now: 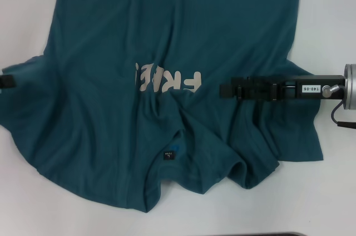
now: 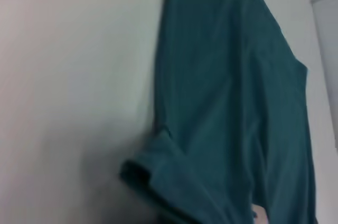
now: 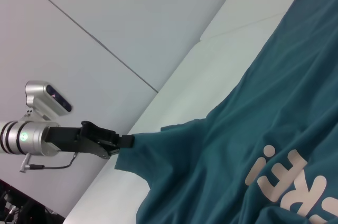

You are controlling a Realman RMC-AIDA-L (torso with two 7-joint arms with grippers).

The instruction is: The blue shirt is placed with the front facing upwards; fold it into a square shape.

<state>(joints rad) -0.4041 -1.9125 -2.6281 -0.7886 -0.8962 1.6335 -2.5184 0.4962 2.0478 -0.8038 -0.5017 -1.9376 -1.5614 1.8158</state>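
Observation:
The blue shirt [image 1: 167,41] lies front up on the white table, rumpled around the collar and its dark neck label [image 1: 168,156]. A fold of cloth covers the end of its pale letters [image 1: 167,82]. My left gripper [image 1: 5,82] is at the far left edge, and in the right wrist view the left gripper [image 3: 124,140] is shut on the tip of the shirt's sleeve [image 3: 153,147]. My right gripper [image 1: 224,89] reaches in from the right just above the chest beside the letters. Its fingers are open, and I cannot see any cloth between them. The left wrist view shows the sleeve hem [image 2: 142,174].
Bare white table [image 1: 33,202] surrounds the shirt on the left, right and near sides. The table's dark near edge [image 1: 250,234] runs along the bottom. The right sleeve [image 1: 303,136] lies spread under the right arm [image 1: 311,88].

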